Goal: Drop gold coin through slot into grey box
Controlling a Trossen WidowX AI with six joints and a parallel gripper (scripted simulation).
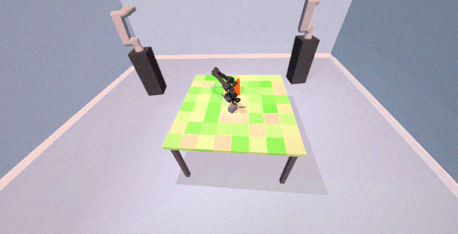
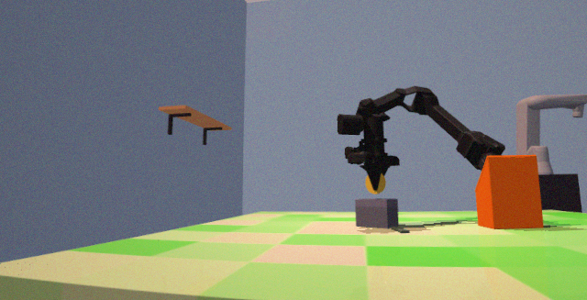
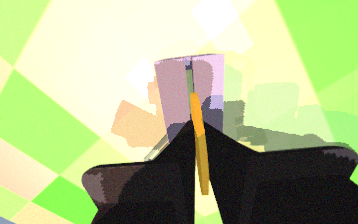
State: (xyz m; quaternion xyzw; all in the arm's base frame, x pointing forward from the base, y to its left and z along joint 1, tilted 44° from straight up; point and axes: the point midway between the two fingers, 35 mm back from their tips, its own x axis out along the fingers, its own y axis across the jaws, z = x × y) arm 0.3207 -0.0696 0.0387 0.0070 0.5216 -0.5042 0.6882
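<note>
The gripper [image 1: 233,101] [image 2: 376,189] [image 3: 198,125] points down, shut on the gold coin [image 2: 369,183] [image 3: 197,111]. The coin is upright, seen edge-on in the wrist view, and sticks out past both sides of the fingers. The grey box [image 1: 232,109] [image 2: 371,214] [image 3: 172,85] stands directly below. A small gap shows between the coin's lower edge and the lid in the exterior view. In the wrist view the slot [image 3: 189,77] runs nearly in line with the coin; the fingers hide its near part. The small dark-green holder [image 1: 242,107] [image 2: 402,231] [image 3: 156,149] lies beside the box, partly hidden in the wrist view.
An orange block [image 1: 237,86] [image 2: 514,192] stands near the arm's base. The checkered table [image 1: 204,141] [image 2: 321,282] carries these things. Two pale arms on dark pedestals [image 1: 147,71] [image 1: 302,60] stand beyond the table. A wall shelf [image 2: 197,117] is at the left in the exterior view.
</note>
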